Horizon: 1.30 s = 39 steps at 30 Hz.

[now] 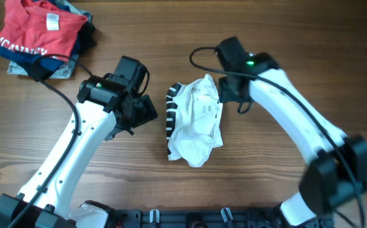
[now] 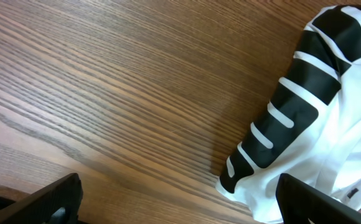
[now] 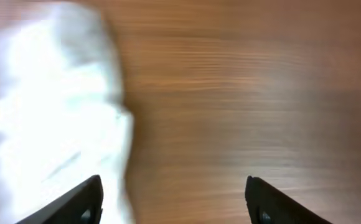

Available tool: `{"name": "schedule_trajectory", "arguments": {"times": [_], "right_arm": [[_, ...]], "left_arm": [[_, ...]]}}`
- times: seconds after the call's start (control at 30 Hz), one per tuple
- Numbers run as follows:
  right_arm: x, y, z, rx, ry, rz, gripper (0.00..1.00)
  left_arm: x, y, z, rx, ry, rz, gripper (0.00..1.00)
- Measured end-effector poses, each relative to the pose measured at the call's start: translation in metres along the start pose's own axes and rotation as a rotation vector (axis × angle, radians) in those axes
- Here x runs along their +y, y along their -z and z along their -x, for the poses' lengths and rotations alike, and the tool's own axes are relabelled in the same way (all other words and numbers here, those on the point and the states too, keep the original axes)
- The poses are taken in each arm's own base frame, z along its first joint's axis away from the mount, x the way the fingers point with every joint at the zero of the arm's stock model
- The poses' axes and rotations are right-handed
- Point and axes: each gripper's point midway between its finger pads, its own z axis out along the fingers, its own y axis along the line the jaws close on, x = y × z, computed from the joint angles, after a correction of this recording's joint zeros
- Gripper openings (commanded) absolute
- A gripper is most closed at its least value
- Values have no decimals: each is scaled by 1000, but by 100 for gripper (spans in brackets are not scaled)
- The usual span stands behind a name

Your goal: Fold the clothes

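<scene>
On the brown wooden desk (image 1: 278,38) a crumpled white shirt (image 1: 199,126) with black stripes lies between left jaws and right jaws, both apart.

Robot lab, wooden table (image 1: 139,171), mounted arms (image 1: 76,145)

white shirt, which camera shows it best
Overhead: the whole crumpled white shirt shows, lying on the table. Left wrist catches only its black-striped edge; right wrist shows just a blurred white patch.
</scene>
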Motion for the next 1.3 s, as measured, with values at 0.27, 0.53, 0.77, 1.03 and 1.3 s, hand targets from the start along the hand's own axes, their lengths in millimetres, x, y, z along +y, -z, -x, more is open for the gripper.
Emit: {"name": "schedule_trajectory", "arguments": {"times": [0.27, 0.53, 0.77, 1.03, 1.3], "right_arm": [[91, 25, -64, 73, 477, 464, 75], [101, -19, -106, 135, 564, 510, 68], [109, -36, -114, 104, 572, 564, 57], [117, -35, -105, 58, 577, 589, 52], [115, -46, -115, 74, 548, 592, 4]], "left_arm": [[41, -2, 16, 27, 148, 65, 100], [71, -2, 23, 56, 253, 104, 100], [71, -2, 23, 56, 253, 104, 100], [71, -2, 22, 56, 252, 104, 100], [71, -2, 22, 57, 252, 104, 100]]}}
